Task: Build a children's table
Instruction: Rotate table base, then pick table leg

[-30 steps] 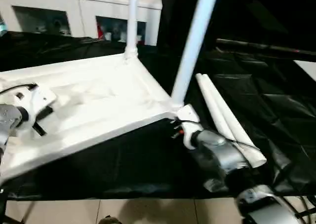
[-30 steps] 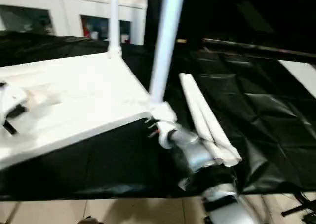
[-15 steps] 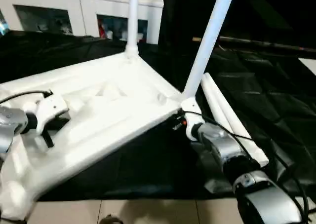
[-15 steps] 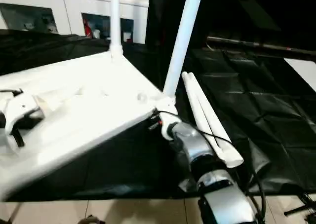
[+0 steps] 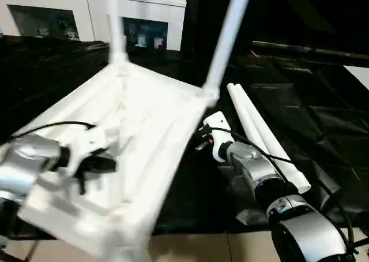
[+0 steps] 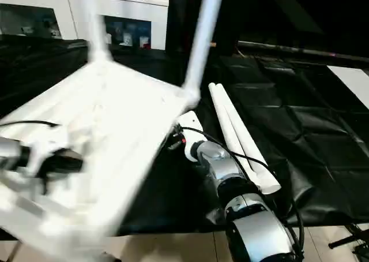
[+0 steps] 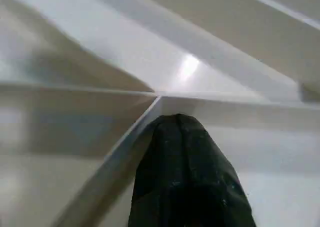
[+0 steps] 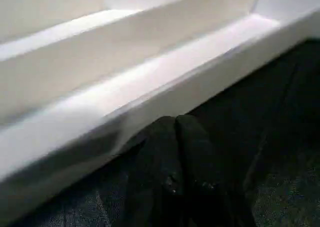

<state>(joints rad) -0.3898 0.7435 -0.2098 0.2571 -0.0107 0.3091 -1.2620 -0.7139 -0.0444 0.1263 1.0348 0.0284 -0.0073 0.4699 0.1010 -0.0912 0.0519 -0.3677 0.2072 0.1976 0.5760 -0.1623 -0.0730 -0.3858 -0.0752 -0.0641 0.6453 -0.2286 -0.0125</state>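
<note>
The white tabletop (image 5: 144,135) is seen underside up on the black-draped surface (image 5: 323,123), its near corner reaching out past the surface's front edge over the tiled floor (image 5: 196,247). Two white legs are already seated in its far corner sockets: the far-left leg (image 5: 113,25) and the far-right leg (image 5: 228,37) both rise out of the top of the frame, the latter leaning to the right. Two loose legs (image 5: 262,135) lie side by side on the surface just to the right of the tabletop, touching each other along their length.

The left gripper (image 5: 95,164) is placed over the ribbed underside near the tabletop's near-left part; in the left wrist view its black fingers (image 7: 182,182) are pressed together with their tip set against a junction of two ribs. The right gripper (image 5: 202,141) is found at the tabletop's right edge, below the far-right socket; in the right wrist view its fingers (image 8: 172,182) are closed together with nothing between them, lying just beneath the tabletop's rim. White cabinets (image 5: 63,14) stand behind the surface.
</note>
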